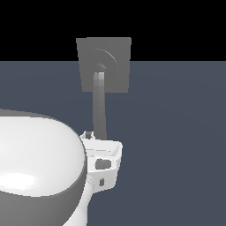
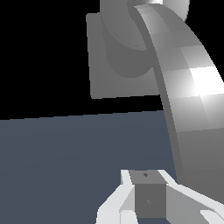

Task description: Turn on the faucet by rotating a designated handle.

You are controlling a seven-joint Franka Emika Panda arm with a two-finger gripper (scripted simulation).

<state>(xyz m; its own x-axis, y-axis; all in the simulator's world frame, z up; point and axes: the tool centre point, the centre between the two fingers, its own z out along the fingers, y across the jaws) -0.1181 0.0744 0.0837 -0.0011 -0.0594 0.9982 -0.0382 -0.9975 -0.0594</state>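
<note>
The faucet [image 1: 119, 48], a flat, plain grey, roughly square plate with a raised circular hub, stands upright clear of the dark blue-grey floor [image 1: 176, 132] against black background. From that hub the handle [image 1: 99, 110], a long, curved, light grey bar with a wide flat face, reaches out toward the robot, well beyond the plate's own edge. In the wrist view the bar [image 2: 188, 87] sweeps from the hub past one finger [image 2: 148, 197] of the glossy white gripper [image 2: 151, 192]. Away from the plate, at the bar's free end, sits the gripper [image 1: 103, 152], and nearer still bulks the rounded white arm link [image 1: 39, 167].

How wide the jaws stand I cannot tell; only one finger shows clearly, and whether it touches the bar is unclear.

The risk, as I judge it, is a push landing on the bar's very tip: the finger could slide off the end and leave the handle barely turned. Pressing along the bar toward the hub instead of across it would jam rather than rotate.
</note>
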